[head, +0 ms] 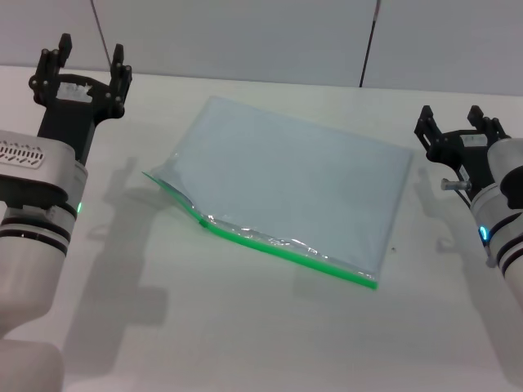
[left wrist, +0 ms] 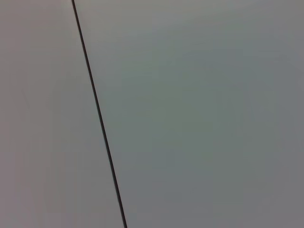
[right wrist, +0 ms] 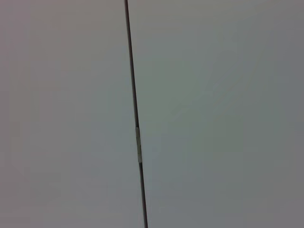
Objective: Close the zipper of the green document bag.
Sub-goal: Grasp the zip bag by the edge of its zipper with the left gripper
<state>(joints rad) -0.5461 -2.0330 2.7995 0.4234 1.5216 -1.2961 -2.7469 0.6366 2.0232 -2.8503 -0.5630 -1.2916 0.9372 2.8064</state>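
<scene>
In the head view, the green document bag [head: 298,184] is lying flat on the white table [head: 245,343], turned at a slant, with its bright green zipper [head: 290,247] running along the long edge nearest the robot; toward the bag's left corner the two lips are gaping apart and curling up, so the zipper is looking undone only there, and the slider tab is too small to pick out. The left gripper [head: 88,59] is hanging well apart from the bag, off its left corner and farther back, fingers spread and gripping nothing. The right gripper [head: 454,122] is waiting near the bag's right short edge, not touching it, also released and empty. In the left wrist view, only a pale wall panel crossed by a thin dark seam [left wrist: 97,109] is showing, with no bag and no fingers. In the right wrist view, the same sort of plain panel and a dark seam [right wrist: 135,114] are filling the frame, again with no bag. Judging from here, the thin plastic is likely to slide or bunch on the smooth table if one gripper is pulling the slider while the other is not pinning the bag, and the raised lip could be missing the track if the slider is misjudged
</scene>
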